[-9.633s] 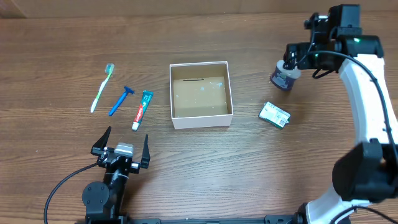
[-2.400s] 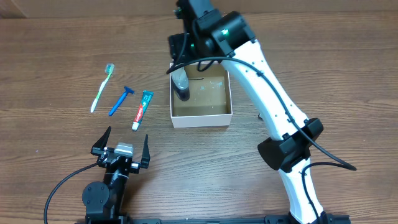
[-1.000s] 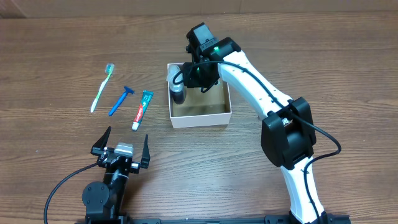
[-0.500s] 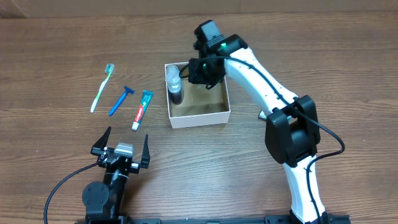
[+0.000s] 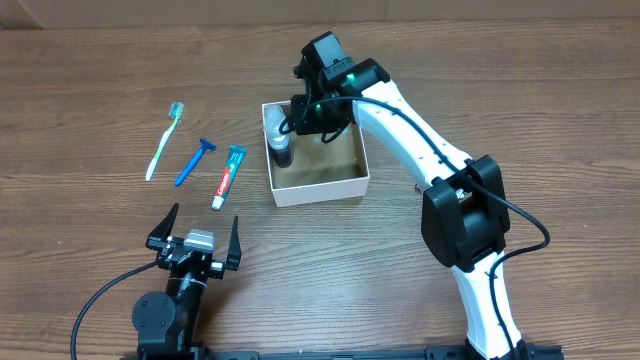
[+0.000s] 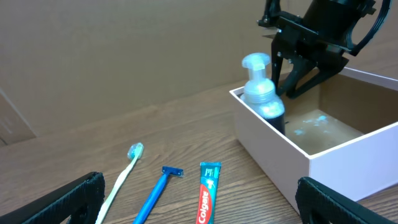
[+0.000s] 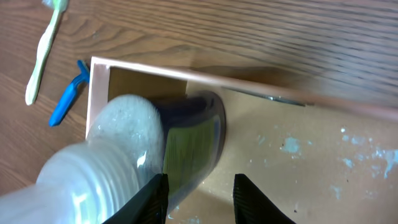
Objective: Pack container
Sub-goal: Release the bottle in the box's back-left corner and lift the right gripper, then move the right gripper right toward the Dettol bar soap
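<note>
The container (image 5: 320, 190), a shallow white-walled box with a brown floor, sits mid-table. A clear pump bottle (image 5: 281, 140) with a dark base stands upright in its far-left corner, also seen as the bottle (image 6: 261, 93) in the left wrist view. My right gripper (image 5: 300, 122) hangs over the box just right of the bottle. In the right wrist view its jaws (image 7: 202, 199) stand slightly open; the bottle (image 7: 143, 143) lies against the left finger, and the right finger is apart from it. My left gripper (image 5: 195, 235) rests wide open near the front edge, holding nothing.
A green toothbrush (image 5: 163, 140), a blue razor (image 5: 195, 160) and a toothpaste tube (image 5: 229, 175) lie in a row left of the box. The left wrist view shows the same three ahead of the open fingers, the toothpaste tube (image 6: 206, 196) nearest the box wall (image 6: 280, 155).
The right jaws have parted from the pump bottle, which now stands on its own in the box corner. The box has slid slightly left. The left arm has not moved.
</note>
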Robot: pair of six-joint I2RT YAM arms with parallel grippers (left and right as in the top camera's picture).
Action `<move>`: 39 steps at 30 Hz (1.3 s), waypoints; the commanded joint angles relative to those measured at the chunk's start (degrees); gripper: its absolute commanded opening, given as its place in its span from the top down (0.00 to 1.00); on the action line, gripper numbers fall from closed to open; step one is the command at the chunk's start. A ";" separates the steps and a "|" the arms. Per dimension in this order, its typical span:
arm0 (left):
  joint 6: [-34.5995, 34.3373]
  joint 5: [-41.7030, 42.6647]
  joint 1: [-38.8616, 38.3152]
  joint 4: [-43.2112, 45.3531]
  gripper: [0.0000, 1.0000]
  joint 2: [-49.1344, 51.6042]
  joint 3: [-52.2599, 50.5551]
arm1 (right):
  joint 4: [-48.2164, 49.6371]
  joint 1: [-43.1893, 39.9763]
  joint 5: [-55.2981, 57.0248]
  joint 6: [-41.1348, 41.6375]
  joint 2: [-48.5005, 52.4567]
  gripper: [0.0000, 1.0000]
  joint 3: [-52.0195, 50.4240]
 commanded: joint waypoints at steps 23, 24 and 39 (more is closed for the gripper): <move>0.24 -0.33 0.31 0.02 0.00 -0.50 -0.20 | -22.91 -0.70 12.85 -3.32 -1.16 0.62 1.86; 0.24 -0.35 0.31 0.02 0.00 -0.50 -0.20 | -23.80 -0.70 13.00 -2.95 -1.16 0.62 1.86; 0.24 -0.33 0.31 0.02 0.00 -0.50 -0.20 | -29.49 -0.68 14.73 6.82 -1.16 0.67 1.86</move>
